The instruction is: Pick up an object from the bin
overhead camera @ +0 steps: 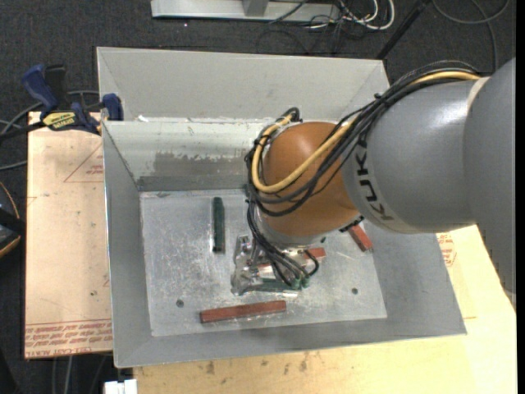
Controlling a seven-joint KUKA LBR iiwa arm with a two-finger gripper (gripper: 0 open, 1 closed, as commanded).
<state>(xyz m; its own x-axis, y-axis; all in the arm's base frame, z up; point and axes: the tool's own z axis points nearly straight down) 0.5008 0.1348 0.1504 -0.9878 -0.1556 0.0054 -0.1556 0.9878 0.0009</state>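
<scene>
Low in the bin point(176, 261), the pincer point(256, 276) stands just beside the reddish-brown bar point(244, 311) near the front wall; open or closed cannot be determined. Risk: the flat bar slides away, yielding an empty grasp.

We see the claw point(253, 276) low over the floor of the grey bin point(123, 245), near its middle. Just on its near side lies a flat reddish-brown bar point(244, 311). A dark green stick point(217, 224) lies apart to its left, and a small red piece point(359, 236) to its right.
</scene>
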